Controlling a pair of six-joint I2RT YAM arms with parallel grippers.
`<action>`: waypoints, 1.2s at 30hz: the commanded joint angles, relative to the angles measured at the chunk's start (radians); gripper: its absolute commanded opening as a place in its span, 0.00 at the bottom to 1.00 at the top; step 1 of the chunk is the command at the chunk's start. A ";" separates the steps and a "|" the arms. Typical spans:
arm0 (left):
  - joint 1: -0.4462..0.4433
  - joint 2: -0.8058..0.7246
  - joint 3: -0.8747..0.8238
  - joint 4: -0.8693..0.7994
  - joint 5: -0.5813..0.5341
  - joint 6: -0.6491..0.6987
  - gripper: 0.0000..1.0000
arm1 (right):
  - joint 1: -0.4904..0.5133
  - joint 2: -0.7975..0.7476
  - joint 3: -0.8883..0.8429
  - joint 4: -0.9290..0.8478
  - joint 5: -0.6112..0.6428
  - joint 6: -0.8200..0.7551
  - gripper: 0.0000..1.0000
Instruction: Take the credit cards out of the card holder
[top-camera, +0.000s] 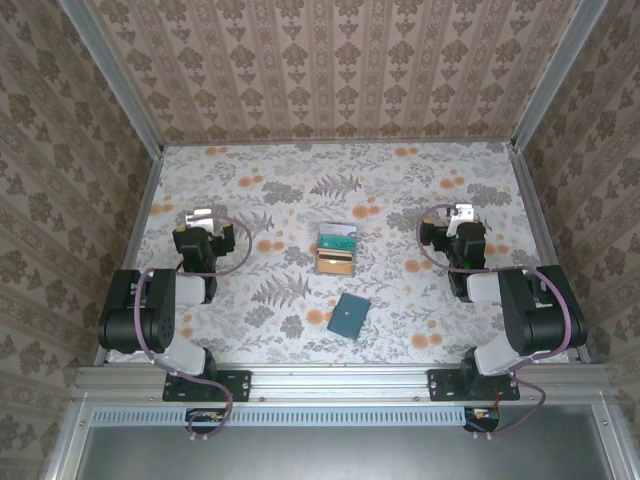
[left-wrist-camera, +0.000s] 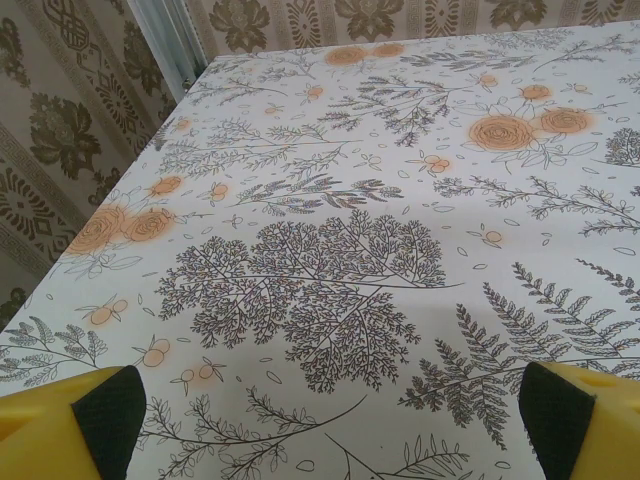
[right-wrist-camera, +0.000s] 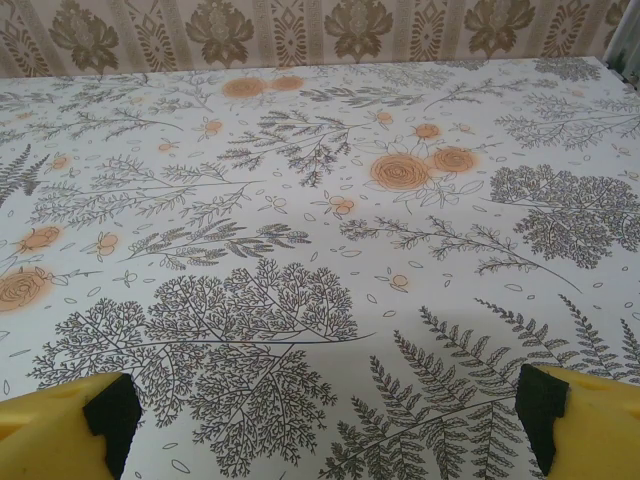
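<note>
A teal-green credit card (top-camera: 338, 238) and a tan credit card (top-camera: 336, 260) with a dark stripe lie in the open card holder on the floral table, mid-table. A flat dark teal square lies apart from them, nearer the arms; I cannot tell what it is. My left gripper (top-camera: 203, 217) rests at the left, well clear of the cards. My right gripper (top-camera: 462, 212) rests at the right, equally clear. In the left wrist view the left gripper (left-wrist-camera: 325, 410) is open over bare cloth. The right gripper (right-wrist-camera: 325, 405) is open too, nothing between its fingers.
A floral cloth (top-camera: 300, 190) covers the table, with patterned walls on three sides and metal posts (top-camera: 160, 150) at the back corners. Purple cables loop beside each wrist. The table's left edge (left-wrist-camera: 60, 270) runs close to the left gripper.
</note>
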 joint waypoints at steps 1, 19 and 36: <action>0.006 -0.004 0.007 0.008 0.015 0.003 1.00 | -0.002 0.001 0.017 -0.010 -0.021 -0.011 1.00; 0.006 -0.004 0.007 0.007 0.014 0.002 1.00 | -0.002 0.001 0.017 -0.009 -0.021 -0.012 1.00; 0.010 -0.242 0.245 -0.543 -0.017 -0.106 1.00 | 0.021 -0.338 0.048 -0.339 0.113 0.098 1.00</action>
